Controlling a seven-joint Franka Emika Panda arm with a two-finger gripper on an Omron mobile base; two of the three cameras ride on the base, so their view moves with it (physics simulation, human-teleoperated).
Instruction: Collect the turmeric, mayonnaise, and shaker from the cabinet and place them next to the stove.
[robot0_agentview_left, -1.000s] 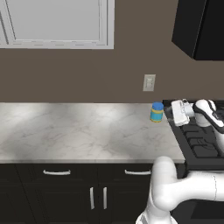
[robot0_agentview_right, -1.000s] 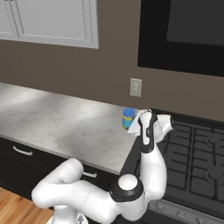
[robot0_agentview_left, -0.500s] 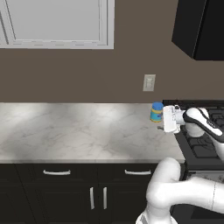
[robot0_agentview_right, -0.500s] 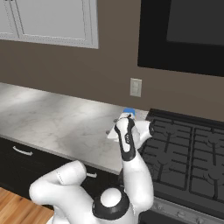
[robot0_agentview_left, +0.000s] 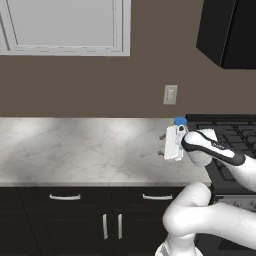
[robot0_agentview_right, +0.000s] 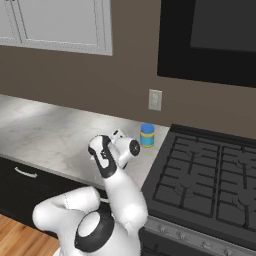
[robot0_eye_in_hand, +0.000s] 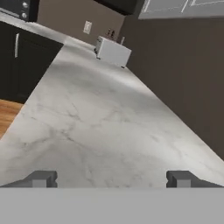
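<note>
The hand (robot0_agentview_left: 162, 144) hangs spread and empty over the grey-veined marble table (robot0_agentview_left: 80, 150). Behind it, the stout blue-lidded yellow-banded blue mayonnaise jar (robot0_agentview_right: 147, 135) stands just beside the black cast-grate stove (robot0_agentview_right: 210, 175).

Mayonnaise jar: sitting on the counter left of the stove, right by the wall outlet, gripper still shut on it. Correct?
Not quite. The mayonnaise jar does stand on the counter beside the stove, below the outlet, but the gripper is open and empty, facing away along the counter, as the hand view shows.
</note>
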